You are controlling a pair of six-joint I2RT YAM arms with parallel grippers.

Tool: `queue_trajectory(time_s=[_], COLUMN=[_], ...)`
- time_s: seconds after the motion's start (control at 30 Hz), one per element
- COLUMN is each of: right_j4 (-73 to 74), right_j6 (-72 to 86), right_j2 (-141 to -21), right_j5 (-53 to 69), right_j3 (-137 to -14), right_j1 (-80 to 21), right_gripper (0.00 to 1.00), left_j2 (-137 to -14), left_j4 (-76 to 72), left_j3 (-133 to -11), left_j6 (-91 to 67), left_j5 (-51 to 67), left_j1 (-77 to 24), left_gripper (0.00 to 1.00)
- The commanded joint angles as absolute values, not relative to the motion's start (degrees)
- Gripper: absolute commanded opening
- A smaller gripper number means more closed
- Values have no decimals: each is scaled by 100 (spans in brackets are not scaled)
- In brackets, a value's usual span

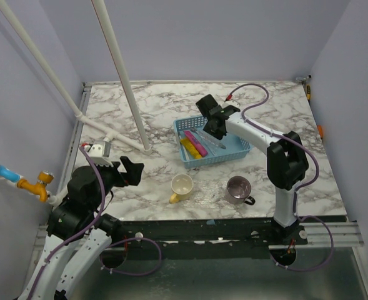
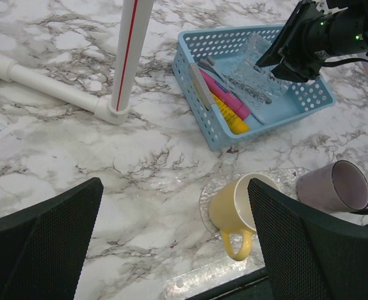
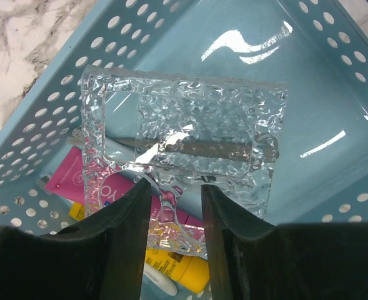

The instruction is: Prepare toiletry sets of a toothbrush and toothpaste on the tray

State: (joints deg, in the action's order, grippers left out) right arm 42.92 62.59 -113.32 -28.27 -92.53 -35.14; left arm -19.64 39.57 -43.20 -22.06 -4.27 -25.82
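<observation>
My right gripper [image 1: 216, 129] [image 3: 176, 187] is closing on a clear dimpled tray [image 3: 202, 119] [image 2: 255, 69], which rests tilted in the blue basket [image 1: 187, 124] [image 2: 199, 115]. In the basket lie a pink tube [image 2: 224, 97] [image 3: 68, 181] and a yellow tube [image 2: 233, 119] [image 3: 184, 269] side by side, with a grey brush [image 2: 201, 87] along the rim and a pale blue brush [image 2: 249, 111] beside them. Part of a brush shows through the tray. My left gripper [image 1: 134, 170] [image 2: 174, 237] is open over bare marble at the near left, holding nothing.
A yellow mug [image 1: 182, 186] [image 2: 243, 206] stands near the front edge on a clear flat piece [image 2: 283, 178]. A translucent purple mug [image 1: 238, 189] [image 2: 340, 187] sits to its right. White pipes [image 1: 118, 69] [image 2: 130, 56] rise from a foot left of the basket.
</observation>
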Motion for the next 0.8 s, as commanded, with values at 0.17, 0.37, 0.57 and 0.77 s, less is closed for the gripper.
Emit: queue_trajectory(time_s=[0.17, 0.37, 0.57, 0.77], right_j4=[4341, 4368, 4366, 4450], right_j6=[6451, 6425, 6298, 5957], right_j2=[-11084, -11210, -11260, -11304], right_j5=[-2928, -2908, -2907, -2921], right_j3=[-9197, -9255, -9304, -9492], right_j1=[-3532, -3533, -3531, -3533], right_gripper=[39, 34, 29, 17], left_j2=[-1855, -1857, -1865, -1873], left_j4=[4002, 4004, 4006, 4008], left_j3=[-4298, -4300, -4298, -4298], left_j6=[-2210, -2206, -2206, -2206], left_j5=[-352, -352, -360, -369], left_j1=[-2549, -2549, -2549, -2549], left_gripper=[99, 99, 99, 99])
